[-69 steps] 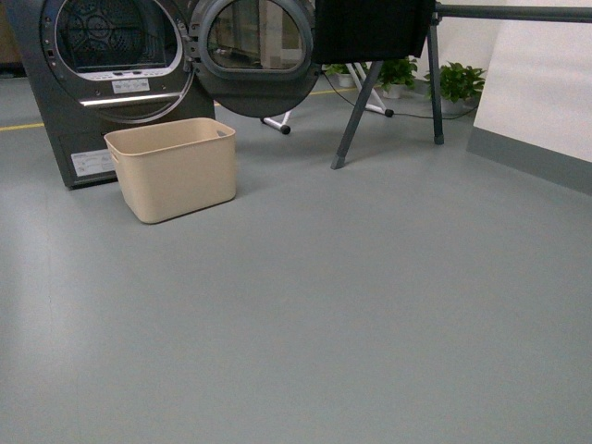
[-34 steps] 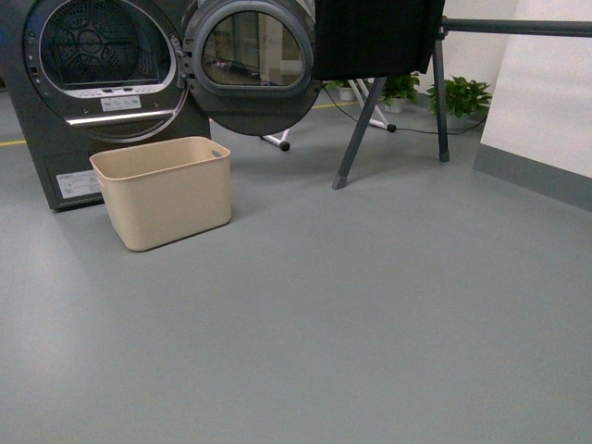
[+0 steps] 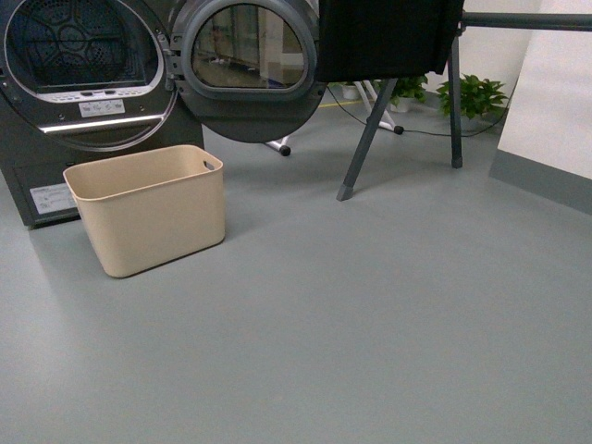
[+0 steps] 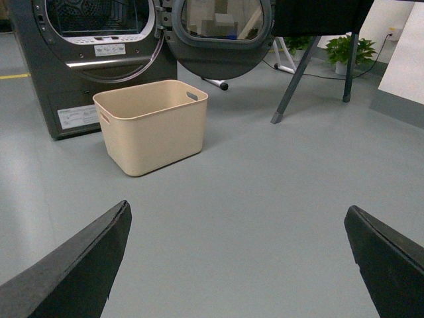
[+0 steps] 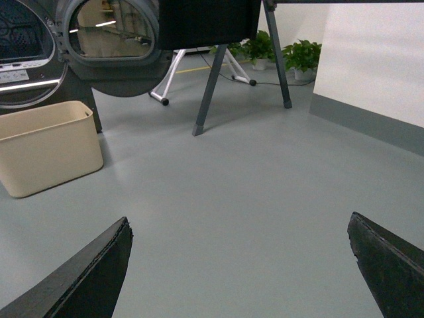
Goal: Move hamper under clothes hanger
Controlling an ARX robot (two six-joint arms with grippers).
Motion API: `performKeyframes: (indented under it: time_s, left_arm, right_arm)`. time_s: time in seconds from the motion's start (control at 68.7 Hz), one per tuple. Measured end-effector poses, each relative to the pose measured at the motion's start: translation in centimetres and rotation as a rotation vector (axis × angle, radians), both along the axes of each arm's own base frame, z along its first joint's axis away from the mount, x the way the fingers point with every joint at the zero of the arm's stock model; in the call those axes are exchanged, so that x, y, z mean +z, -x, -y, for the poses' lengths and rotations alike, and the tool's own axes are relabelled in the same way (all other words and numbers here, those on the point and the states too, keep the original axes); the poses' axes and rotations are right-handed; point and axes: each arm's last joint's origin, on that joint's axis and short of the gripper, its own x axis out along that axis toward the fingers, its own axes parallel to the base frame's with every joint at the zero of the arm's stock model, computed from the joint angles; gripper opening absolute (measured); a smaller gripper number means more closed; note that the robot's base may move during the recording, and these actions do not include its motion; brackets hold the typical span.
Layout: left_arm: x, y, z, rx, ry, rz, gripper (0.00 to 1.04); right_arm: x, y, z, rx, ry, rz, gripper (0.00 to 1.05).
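The beige hamper (image 3: pixel 153 211) stands empty on the grey floor at the left, right in front of the dryer, and shows also in the left wrist view (image 4: pixel 154 124) and the right wrist view (image 5: pixel 48 147). The clothes hanger (image 3: pixel 370 129) stands further back to the right, its slanted dark legs on the floor and a black cloth (image 3: pixel 388 37) hanging from its top bar. My left gripper (image 4: pixel 237 213) is open over bare floor, well short of the hamper. My right gripper (image 5: pixel 238 222) is open too, with nothing between its fingers. Neither arm shows in the front view.
A dark grey dryer (image 3: pixel 83 102) stands behind the hamper with its round door (image 3: pixel 248 67) swung open to the right. A white wall with a grey skirting (image 3: pixel 546 176) runs along the right. Potted plants (image 3: pixel 472 95), a cable and a white stand's feet lie behind the hanger.
The view has moved forward and turned: the hamper, dryer and hanger have grown larger, and the hamper has slid left and lower in the picture. The hamper itself stays in front of the dryer.
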Motion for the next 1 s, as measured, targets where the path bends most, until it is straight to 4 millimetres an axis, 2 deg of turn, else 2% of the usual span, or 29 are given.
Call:
performKeyframes:
  time_s: [1.005]
  left_arm:
    - [-0.01, -0.01, 0.00, 0.001, 0.000, -0.001, 0.98]
  right_arm:
    - [0.01, 0.00, 0.00, 0.001, 0.000, 0.001, 0.97]
